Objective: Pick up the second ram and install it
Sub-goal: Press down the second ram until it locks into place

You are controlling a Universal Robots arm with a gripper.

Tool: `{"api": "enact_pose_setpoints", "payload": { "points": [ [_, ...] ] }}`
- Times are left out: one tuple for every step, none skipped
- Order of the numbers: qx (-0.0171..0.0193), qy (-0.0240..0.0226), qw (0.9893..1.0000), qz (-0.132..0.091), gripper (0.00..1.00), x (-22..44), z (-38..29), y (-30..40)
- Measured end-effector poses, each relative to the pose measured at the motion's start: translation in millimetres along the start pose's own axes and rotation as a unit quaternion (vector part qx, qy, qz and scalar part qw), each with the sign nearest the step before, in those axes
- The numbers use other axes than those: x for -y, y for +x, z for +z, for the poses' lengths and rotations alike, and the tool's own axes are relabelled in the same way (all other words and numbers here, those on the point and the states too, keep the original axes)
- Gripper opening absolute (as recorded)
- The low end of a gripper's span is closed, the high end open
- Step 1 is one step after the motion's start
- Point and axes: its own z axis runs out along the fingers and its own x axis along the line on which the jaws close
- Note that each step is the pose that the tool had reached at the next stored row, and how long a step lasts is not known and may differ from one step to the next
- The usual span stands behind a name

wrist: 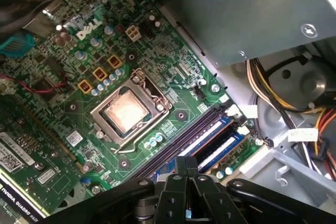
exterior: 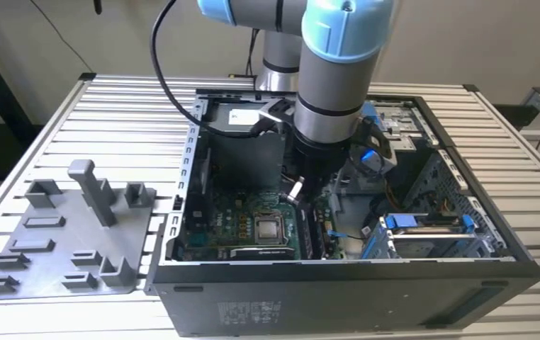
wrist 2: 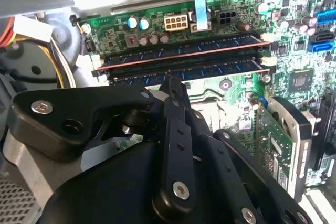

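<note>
Your black linked-bar gripper (wrist 2: 170, 85), fingers pressed together, sits over the long dark blue ram stick (wrist 2: 181, 66) seated edge-up in the glossy green motherboard (wrist: 173, 100); its far end hides behind the linkage.

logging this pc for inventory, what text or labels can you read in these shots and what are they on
Large white lettering on the motherboard: a maker's mark, not quoted here.
White print along the graphics card edge: brand and model, not quoted.
Pale sticker on the case front: too small to read.
White tag on the cables: too small to read.
</note>
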Motion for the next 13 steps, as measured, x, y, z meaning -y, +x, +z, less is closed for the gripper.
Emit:
{"api": "enact_pose_setpoints", "payload": {
  "points": [
    [-0.0002,-0.0003,1.0000,-0.008,0.11,-0.1,0.0,0.1],
    [-0.0003,-0.0007,0.9999,-0.017,0.11,-0.1,0.1,0.1],
    [-0.0004,-0.0013,0.9997,-0.025,0.11,-0.2,0.1,0.1],
    [-0.0004,-0.0018,0.9994,-0.034,0.11,-0.2,0.2,0.1],
    [-0.0005,-0.0023,0.9991,-0.043,0.11,-0.2,0.1,0.2],
    [-0.0004,-0.0029,0.9986,-0.052,0.11,-0.2,0.1,0.2],
    [-0.0004,-0.0034,0.9982,-0.060,0.11,-0.2,0.1,0.2],
    [-0.0005,-0.0039,0.9976,-0.069,0.11,-0.2,0.1,0.2],
    [-0.0004,-0.0045,0.9970,-0.078,0.11,-0.2,0.1,0.2],
    [-0.0004,-0.0051,0.9962,-0.086,0.11,-0.2,0.1,0.2],
    [-0.0004,-0.0056,0.9955,-0.094,0.11,-0.2,0.1,0.2],
    [-0.0004,-0.0062,0.9946,-0.104,0.11,-0.3,0.1,0.2],
    [-0.0004,-0.0067,0.9936,-0.112,0.11,-0.3,0.1,0.2]
  ]
}}
